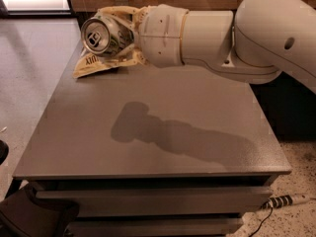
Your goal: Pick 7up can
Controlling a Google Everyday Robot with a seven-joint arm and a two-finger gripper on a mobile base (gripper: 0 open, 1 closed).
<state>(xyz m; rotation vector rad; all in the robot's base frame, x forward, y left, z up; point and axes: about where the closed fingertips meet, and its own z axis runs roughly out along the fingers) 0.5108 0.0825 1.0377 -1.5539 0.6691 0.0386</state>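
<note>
The 7up can (101,36), silver with green markings and a shiny top with a pull tab facing the camera, is held on its side in the air. My gripper (112,37) is shut on the can, with one cream finger over it and one under it. It hangs above the far left part of the grey table (148,127). The white arm (237,38) reaches in from the right.
A yellow-brown chip bag (91,65) lies on the table's far left corner, just under the can and gripper. A wooden wall runs behind the table. A power strip (289,200) lies on the floor at the lower right.
</note>
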